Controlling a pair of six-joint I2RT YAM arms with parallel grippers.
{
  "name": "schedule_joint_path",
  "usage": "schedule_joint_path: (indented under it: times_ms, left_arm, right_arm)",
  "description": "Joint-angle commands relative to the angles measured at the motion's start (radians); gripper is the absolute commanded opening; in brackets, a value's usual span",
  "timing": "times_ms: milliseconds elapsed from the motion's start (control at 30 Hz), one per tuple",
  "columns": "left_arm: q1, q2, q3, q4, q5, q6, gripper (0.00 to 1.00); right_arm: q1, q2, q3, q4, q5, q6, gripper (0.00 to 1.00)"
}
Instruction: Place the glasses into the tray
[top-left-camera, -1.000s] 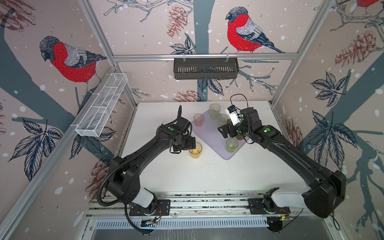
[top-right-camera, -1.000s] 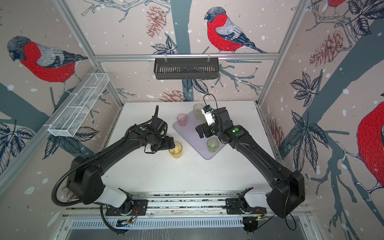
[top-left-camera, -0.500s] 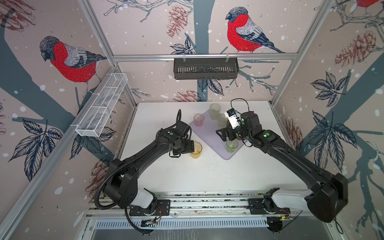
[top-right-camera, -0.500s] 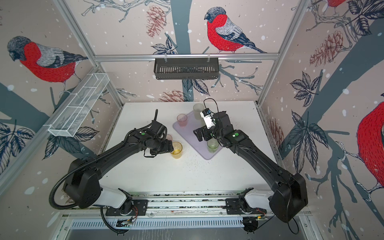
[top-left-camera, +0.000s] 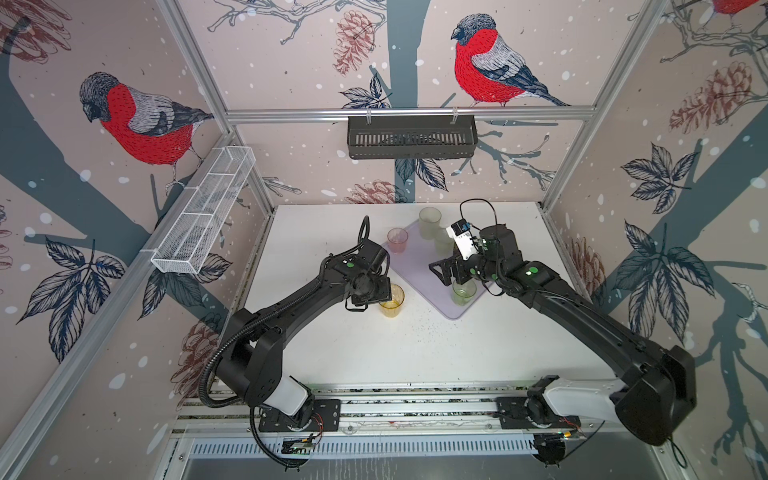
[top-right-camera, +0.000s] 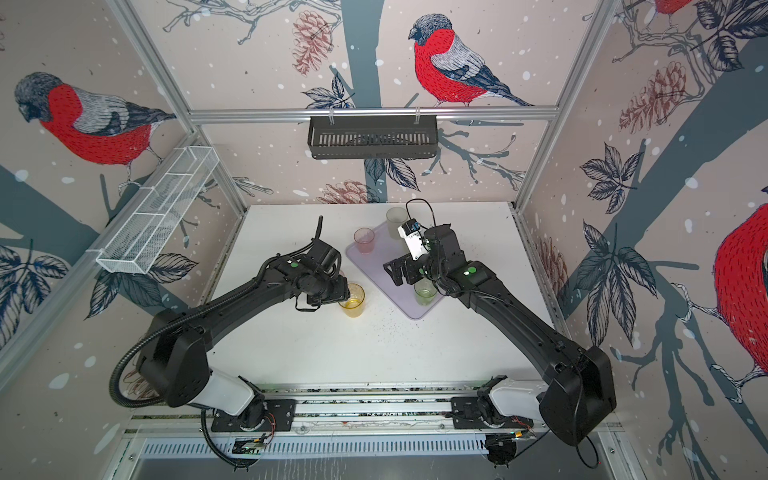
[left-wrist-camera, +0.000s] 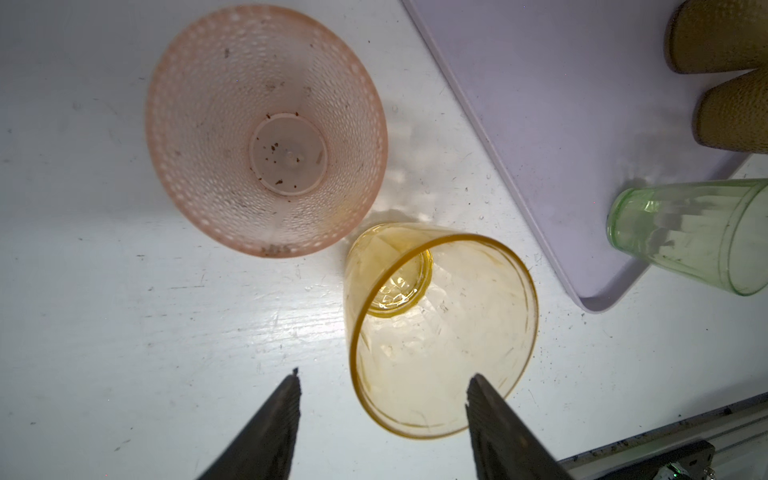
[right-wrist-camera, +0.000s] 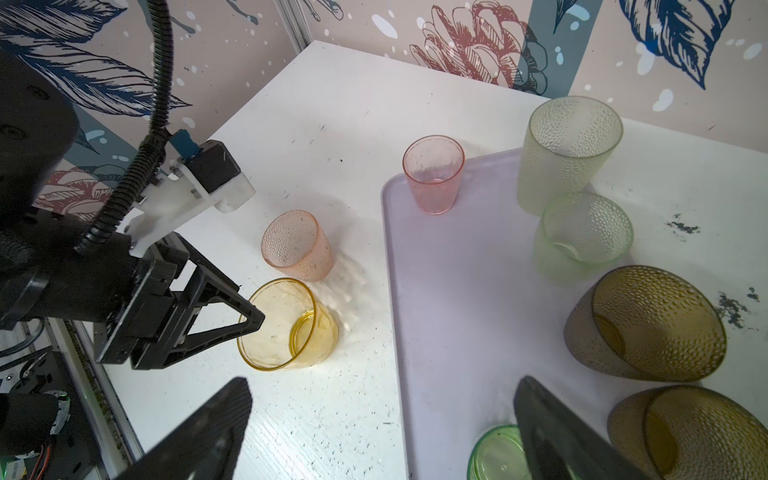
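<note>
Left gripper (left-wrist-camera: 382, 386) spread, jaws astride left wall of yellow glass (left-wrist-camera: 440, 332), no pinch seen. Glass upright on counter (left-wrist-camera: 124, 291), just left of near corner of tray (left-wrist-camera: 561, 124); pink glass (left-wrist-camera: 266, 133) on its far side, also on counter. Right gripper (right-wrist-camera: 382, 415) spread wide over tray, green glass (right-wrist-camera: 494, 457) close beside it on tray
</note>
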Motion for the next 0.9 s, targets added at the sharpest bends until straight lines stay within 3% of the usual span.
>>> schedule_joint_path:
  times_ms: [0, 433, 867]
  left_arm:
    - [-0.005, 0.015, 0.019, -0.039, -0.050, -0.007, 0.60]
    - [-0.008, 0.049, 0.027, -0.044, -0.051, -0.016, 0.43]
    - [-0.014, 0.077, 0.033, -0.049, -0.047, -0.006, 0.33]
  right_arm:
    - [0.000, -0.008, -0.003, 0.023, 0.024, -0.009, 1.00]
    - [0.000, -0.007, -0.011, 0.033, 0.031, -0.025, 1.00]
    - [-0.003, 0.007, 0.009, 0.024, 0.063, -0.046, 1.00]
